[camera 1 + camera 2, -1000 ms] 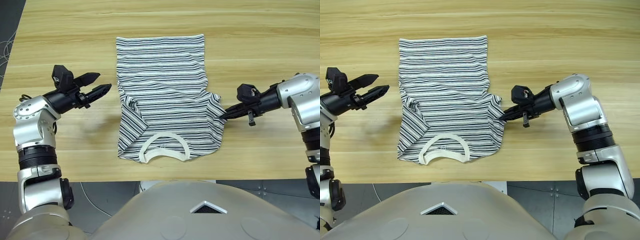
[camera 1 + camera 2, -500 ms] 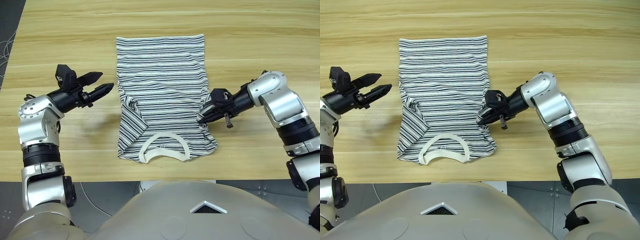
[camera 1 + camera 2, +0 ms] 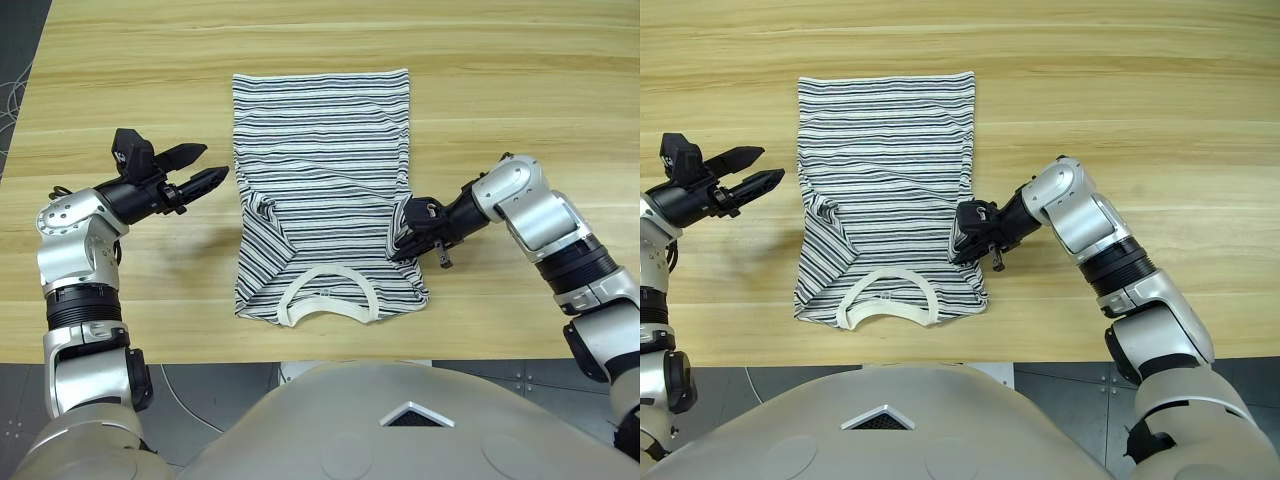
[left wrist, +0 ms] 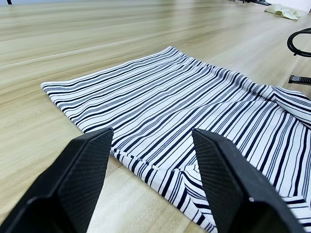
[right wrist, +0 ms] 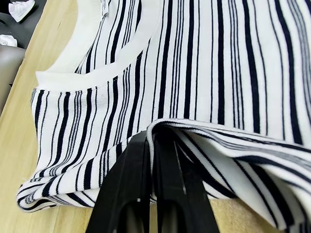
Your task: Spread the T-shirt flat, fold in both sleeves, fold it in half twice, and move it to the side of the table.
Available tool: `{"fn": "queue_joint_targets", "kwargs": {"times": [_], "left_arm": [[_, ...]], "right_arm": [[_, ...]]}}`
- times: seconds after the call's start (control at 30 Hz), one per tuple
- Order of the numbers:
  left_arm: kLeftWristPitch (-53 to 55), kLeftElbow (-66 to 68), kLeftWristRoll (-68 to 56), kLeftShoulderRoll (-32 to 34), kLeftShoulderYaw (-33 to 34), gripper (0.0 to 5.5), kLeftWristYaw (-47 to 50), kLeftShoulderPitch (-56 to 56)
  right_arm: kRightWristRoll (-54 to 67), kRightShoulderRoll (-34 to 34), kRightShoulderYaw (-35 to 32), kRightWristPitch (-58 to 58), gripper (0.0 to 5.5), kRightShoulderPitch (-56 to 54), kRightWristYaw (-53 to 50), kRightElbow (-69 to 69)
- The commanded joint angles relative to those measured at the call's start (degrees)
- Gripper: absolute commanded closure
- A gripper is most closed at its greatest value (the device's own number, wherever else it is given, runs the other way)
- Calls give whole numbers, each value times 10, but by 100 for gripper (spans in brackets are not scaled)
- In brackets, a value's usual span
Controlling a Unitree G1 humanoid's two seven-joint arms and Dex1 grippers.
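Note:
A black-and-white striped T-shirt (image 3: 320, 180) lies on the wooden table (image 3: 500, 90), its white collar (image 3: 328, 294) nearest me and its hem at the far side. The left sleeve is folded in over the body. My right gripper (image 3: 396, 247) is shut on the right sleeve (image 5: 204, 131) and holds it over the shirt's right side near the collar. My left gripper (image 3: 213, 172) hovers open just left of the shirt, level with its middle; in the left wrist view its fingers (image 4: 82, 170) frame the striped cloth (image 4: 194, 111) with nothing between them.
Bare wooden table (image 3: 1160, 120) stretches to the left, right and far side of the shirt. The table's front edge (image 3: 180, 355) runs just below the collar, with dark floor beyond it.
My right gripper has carried the right sleeve leftward from the shirt's outer edge onto its body. The left gripper has shifted slightly toward the shirt and stays open.

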Motion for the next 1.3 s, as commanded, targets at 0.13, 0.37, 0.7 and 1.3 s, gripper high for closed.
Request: {"fn": "queue_joint_targets", "kwargs": {"times": [0.13,0.37,0.7,1.3], "left_arm": [[-10,11,9,-1,-6,246,-9,-13],[-11,13,8,-3,-12,246,-14,-17],[3,-17,4,-11,-20,246,-9,-9],[-16,-83,-52,-55,21,246,11,-16]], "right_arm": [[-2,-1,10,5,429,8,0,-5],[16,4,-4,11,399,4,-3,-39],[31,22,-1,23,399,-13,-8,-54],[350,20,-218,186,399,-26,77,-126]]}}
